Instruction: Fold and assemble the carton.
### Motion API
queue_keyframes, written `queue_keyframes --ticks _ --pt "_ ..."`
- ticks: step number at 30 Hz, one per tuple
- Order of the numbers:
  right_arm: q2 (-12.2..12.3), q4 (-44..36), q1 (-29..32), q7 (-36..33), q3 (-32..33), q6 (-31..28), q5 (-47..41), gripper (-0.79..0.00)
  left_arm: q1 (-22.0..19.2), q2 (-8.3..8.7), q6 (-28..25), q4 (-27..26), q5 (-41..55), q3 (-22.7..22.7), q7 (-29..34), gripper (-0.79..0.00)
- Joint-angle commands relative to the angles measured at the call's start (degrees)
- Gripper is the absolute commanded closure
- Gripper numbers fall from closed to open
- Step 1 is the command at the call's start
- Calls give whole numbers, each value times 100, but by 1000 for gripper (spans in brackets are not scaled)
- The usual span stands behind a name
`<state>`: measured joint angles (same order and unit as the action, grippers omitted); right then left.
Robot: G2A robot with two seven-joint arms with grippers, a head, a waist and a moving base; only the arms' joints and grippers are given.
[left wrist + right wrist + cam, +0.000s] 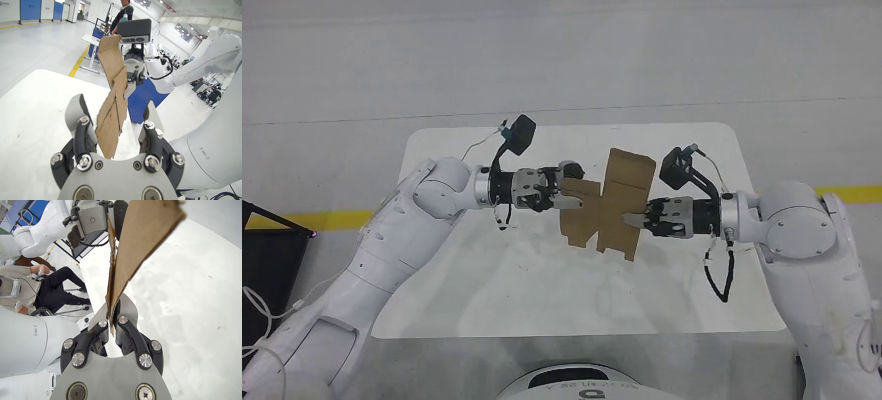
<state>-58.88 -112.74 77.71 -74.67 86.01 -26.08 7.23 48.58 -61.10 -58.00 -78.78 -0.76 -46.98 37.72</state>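
1. Top view. Find the carton (604, 205) in the air above the table (492, 290), between the two arms, as an unfolded brown blank with flaps and slots. Note the right gripper (644, 217) pinched on the edge nearest it and the left gripper (567, 199) at the opposite edge.

2. Left wrist view. See the left gripper (115, 103) spread wide, with the near end of the carton (111, 117) between the fingers and closer to one pad than the other. Cannot tell whether it touches. Note kinks along the creases and ragged, torn edges at the slots.

3. Right wrist view. Find the right gripper (113, 308) closed narrow on a doubled edge of the carton (143, 228), so that one arm bears the whole sheet.

4. Handling, as judgement. Treat as light, since a single edge pinch carries it. Expect stiffness across each panel and easy hinging at the creases. Expect dry card to sit well in the ribbed pads. Fear tearing at the slots and frayed corners. Take hold on a flat panel edge, well inside a corner and away from the slits, and fold along the scored lines only.
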Motion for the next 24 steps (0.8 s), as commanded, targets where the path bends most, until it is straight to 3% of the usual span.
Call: queue_keyframes --ticks 1,2,4,10,11,12,17,24 --pt "13 12 -24 3 -37 13 9 0 -3 -2 0 18 -46 20 2 -139" --pt "20 16 -38 5 -57 20 21 0 -8 -3 0 37 -77 22 -18 -120" --pt "34 18 -58 -4 -110 19 30 0 -11 -7 0 51 -123 33 -86 0" --pt "81 5 -111 4 -204 -13 122 0 3 -3 0 100 -273 48 -355 0" --pt "88 9 -116 27 -213 -9 159 -345 5 -3 0 109 -304 50 -415 0" --pt "90 11 -120 46 -209 -2 179 -785 17 -3 0 146 -326 41 -513 0" --pt "90 11 -120 46 -209 -2 179 -785 91 -14 0 314 -573 -38 -1208 0" --pt "91 -57 -103 204 -191 4 310 -785 323 -148 0 668 -1186 -108 -3108 0"
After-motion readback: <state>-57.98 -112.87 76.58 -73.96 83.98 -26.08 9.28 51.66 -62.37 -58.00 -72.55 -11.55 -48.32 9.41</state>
